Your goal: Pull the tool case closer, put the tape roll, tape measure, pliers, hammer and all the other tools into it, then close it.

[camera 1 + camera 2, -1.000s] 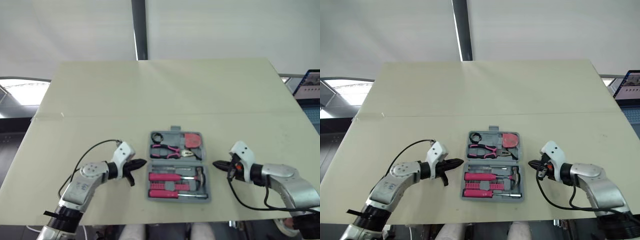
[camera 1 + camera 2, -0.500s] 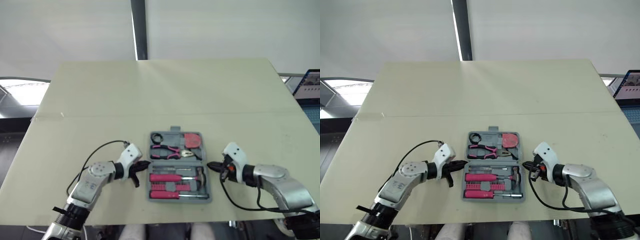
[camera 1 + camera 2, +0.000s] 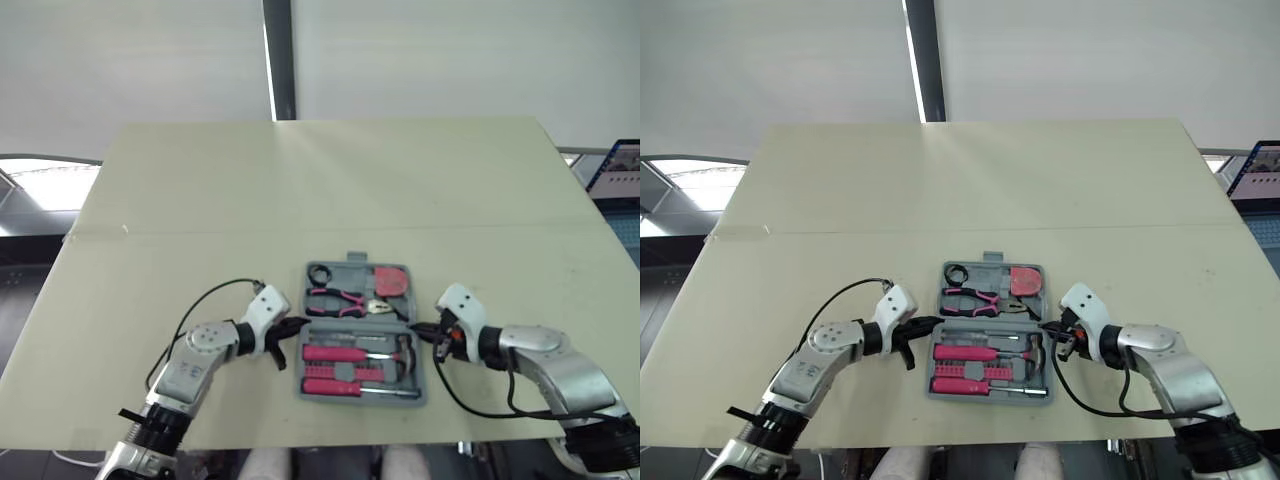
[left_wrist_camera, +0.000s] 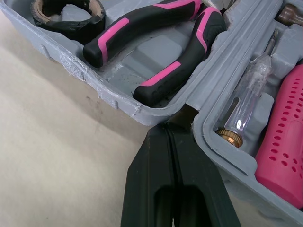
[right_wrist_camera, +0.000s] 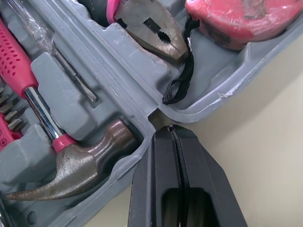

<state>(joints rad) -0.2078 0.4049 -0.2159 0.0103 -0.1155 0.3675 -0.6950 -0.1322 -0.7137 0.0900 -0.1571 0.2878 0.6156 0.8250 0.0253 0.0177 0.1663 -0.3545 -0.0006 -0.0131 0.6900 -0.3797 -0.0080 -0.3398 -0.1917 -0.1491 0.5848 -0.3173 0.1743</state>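
Pale table (image 3: 330, 190), with a dark post (image 3: 279, 60) behind it at 12 o'clock and a corner of a laptop screen (image 3: 618, 165) off its edge at 3 o'clock. Toward 6 o'clock on the table, a grey tool case (image 3: 358, 318), lying open and flat, one half at 12 o'clock, the other at 6 o'clock. In the 12 o'clock half: black tape roll (image 3: 319, 274) in the 11 o'clock corner, pliers (image 3: 338, 297) at its 5 o'clock with nose toward 3 o'clock, red tape measure (image 3: 390, 282) in the 1 o'clock corner. In the 6 o'clock half: pink-handled screwdriver (image 3: 330, 353), row of bits (image 3: 335, 386), clear tester (image 4: 251, 94), hammer (image 5: 80, 172) with head at the 3 o'clock side. Left fingers (image 4: 151, 175) pressed together tip to tip, right at the hinge notch at the case's 9 o'clock. Right fingers (image 5: 163, 165) likewise pressed together, at the hinge notch at 3 o'clock, just beside the hammer head and the tape measure's black strap (image 5: 182, 78).
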